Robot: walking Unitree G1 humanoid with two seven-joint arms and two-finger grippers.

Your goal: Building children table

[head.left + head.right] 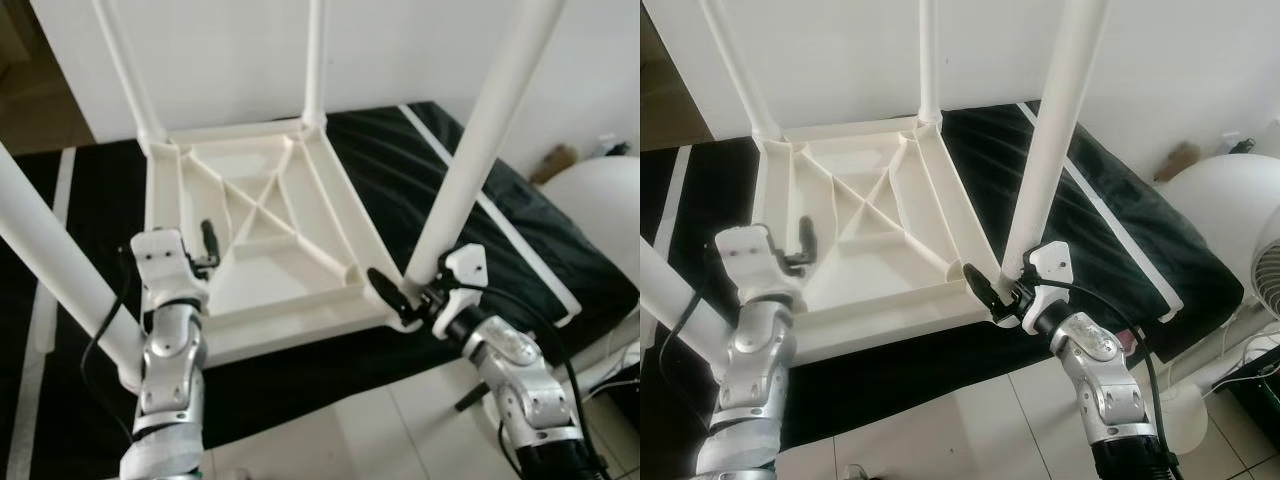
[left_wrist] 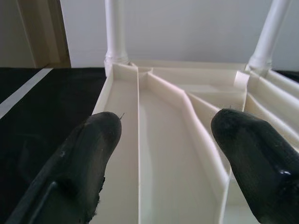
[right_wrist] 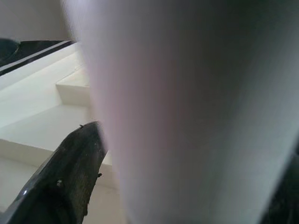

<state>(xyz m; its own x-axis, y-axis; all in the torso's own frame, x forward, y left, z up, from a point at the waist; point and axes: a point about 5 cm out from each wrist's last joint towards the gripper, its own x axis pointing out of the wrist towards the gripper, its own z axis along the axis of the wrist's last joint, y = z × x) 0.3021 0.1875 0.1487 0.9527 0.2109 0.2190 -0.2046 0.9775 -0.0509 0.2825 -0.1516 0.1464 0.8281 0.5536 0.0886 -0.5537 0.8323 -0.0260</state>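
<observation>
The table top (image 1: 262,225) lies upside down on a black mat (image 1: 90,190), legs up. My right gripper (image 1: 405,300) clasps the near right leg (image 1: 478,150) at its base; I should keep it plumb while seating it. My left gripper (image 2: 163,154) hovers wide above the rim.
</observation>
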